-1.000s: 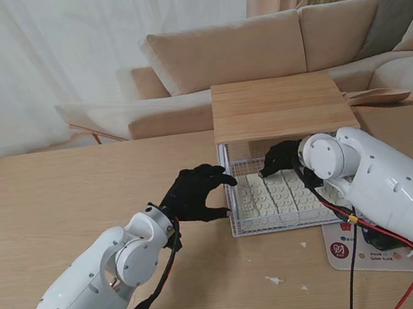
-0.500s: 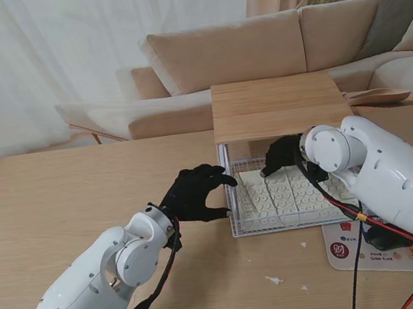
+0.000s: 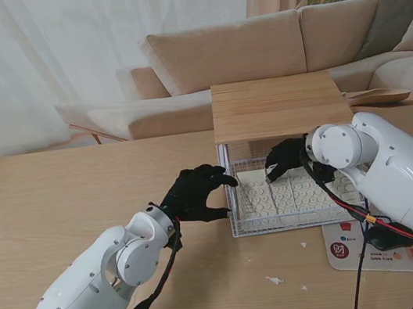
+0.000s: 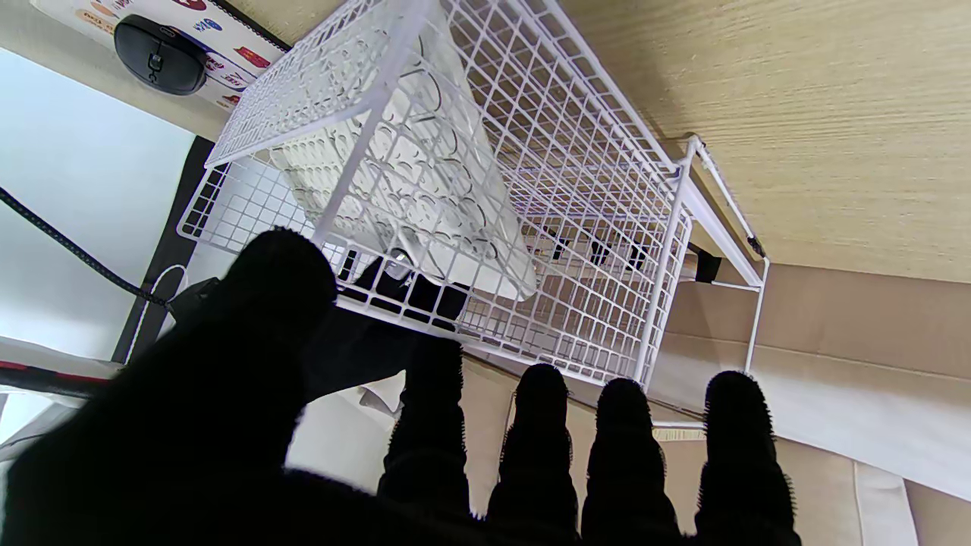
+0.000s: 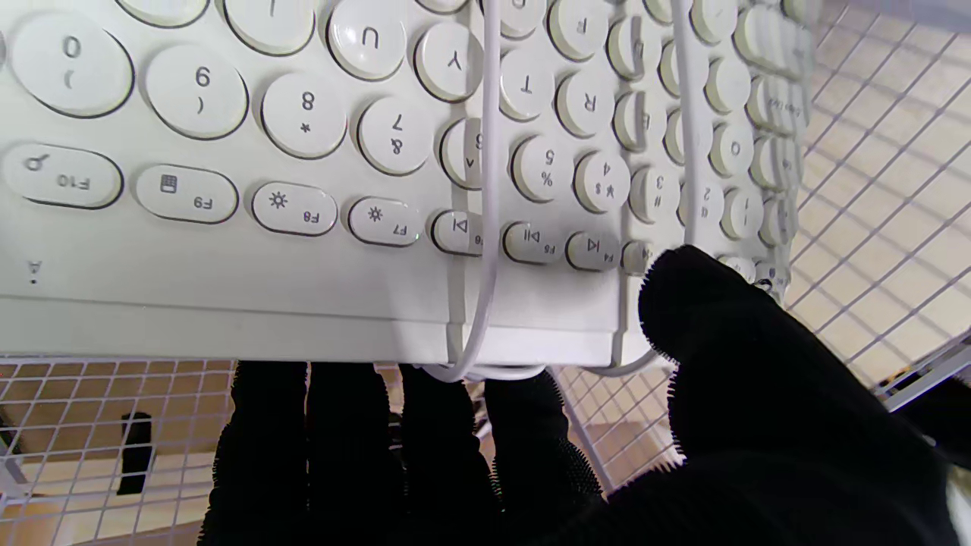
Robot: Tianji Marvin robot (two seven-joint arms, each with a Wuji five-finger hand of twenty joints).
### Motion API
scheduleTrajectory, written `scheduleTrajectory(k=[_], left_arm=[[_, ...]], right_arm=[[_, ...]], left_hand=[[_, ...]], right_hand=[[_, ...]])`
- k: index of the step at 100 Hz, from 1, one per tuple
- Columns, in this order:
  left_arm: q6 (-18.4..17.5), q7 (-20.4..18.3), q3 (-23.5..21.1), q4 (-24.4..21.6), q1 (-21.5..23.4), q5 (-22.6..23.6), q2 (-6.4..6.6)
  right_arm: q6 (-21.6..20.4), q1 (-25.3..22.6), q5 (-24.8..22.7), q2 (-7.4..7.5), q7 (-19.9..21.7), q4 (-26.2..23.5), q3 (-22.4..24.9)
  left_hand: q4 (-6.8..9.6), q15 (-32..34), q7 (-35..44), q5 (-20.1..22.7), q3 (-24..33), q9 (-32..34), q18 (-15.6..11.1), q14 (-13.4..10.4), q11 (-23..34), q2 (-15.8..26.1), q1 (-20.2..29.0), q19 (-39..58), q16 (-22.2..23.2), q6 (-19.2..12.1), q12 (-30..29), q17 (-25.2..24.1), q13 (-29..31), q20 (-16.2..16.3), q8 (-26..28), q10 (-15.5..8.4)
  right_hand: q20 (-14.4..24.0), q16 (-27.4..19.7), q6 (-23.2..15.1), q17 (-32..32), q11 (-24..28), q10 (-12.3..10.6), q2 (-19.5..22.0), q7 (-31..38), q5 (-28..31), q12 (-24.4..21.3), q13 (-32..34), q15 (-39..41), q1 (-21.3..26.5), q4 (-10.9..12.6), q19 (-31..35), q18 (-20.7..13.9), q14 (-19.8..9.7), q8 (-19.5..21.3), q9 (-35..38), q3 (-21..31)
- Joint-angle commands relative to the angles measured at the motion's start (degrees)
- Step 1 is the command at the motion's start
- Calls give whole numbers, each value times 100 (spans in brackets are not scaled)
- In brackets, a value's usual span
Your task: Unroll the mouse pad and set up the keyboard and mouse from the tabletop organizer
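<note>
From the stand, the right hand (image 3: 285,159) reaches into the wire basket (image 3: 239,228) under the wooden shelf (image 3: 277,104) and is part open around the far edge of the white keyboard (image 3: 277,194), which lies inside the basket. The left hand (image 3: 193,195) hovers just beside the basket's left wall, fingers spread, holding nothing.

The left wrist view shows the keyboard (image 4: 410,182) tilted inside the basket (image 4: 607,227), and the mouse (image 4: 161,54) on a printed pad (image 4: 220,30) beyond.

The right wrist view shows the thumb (image 5: 698,303) on the key row and the fingers (image 5: 425,425) under the keyboard (image 5: 303,152), a white cable (image 5: 489,189) looped across. Lift the far edge clear of the wire, draw out slowly, and watch that the cable doesn't snag.
</note>
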Motion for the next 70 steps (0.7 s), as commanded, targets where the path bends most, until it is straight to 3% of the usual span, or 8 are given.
scheduleTrajectory(k=[1, 17, 36, 70], left_arm=[[45, -136, 36, 59, 31, 19, 21], [53, -150, 40, 55, 26, 27, 25], [60, -146, 42, 76, 13, 26, 22], [81, -107, 101, 138, -23, 3, 6]], right_arm=[[-145, -90, 43, 16, 266, -8, -59], [-421, -41, 21, 64, 436, -33, -37], [-692, -61, -288, 137, 652, -157, 25], [-977, -441, -695, 149, 530, -470, 354]], left_hand=[[219, 19, 628, 614, -52, -13, 27, -156, 40, 182, -15, -222, -29, 429, 48, -5, -74, -92, 180, -200], [219, 22, 630, 613, -59, -11, 28, -161, 41, 175, -17, -236, -28, 439, 49, -4, -69, -90, 181, -204], [220, 18, 625, 609, -65, -15, 34, -166, 36, 186, -19, -263, -30, 446, 47, -5, -73, -91, 179, -202], [222, -2, 618, 603, -83, -17, 54, -147, 21, 188, -20, -313, -33, 469, 38, -5, -84, -87, 176, -189]], right_hand=[[-81, -23, -304, -26, 191, -360, -223, 324, 141, -35, 647, 386, 25, -58, 118, 33, -352, 102, 234, 224], [-119, 8, -366, 71, 367, -461, -535, 350, 21, 81, 683, 388, 141, -92, 34, -40, -471, 102, 160, 677], [-133, 6, -416, 113, 447, -540, -590, 360, -60, 153, 632, 363, 121, -116, -4, -126, -516, 106, 98, 779], [-129, 56, -382, 245, 648, -510, -698, 447, -13, 331, 742, 488, 54, -157, 17, -98, -519, 121, 177, 926]])
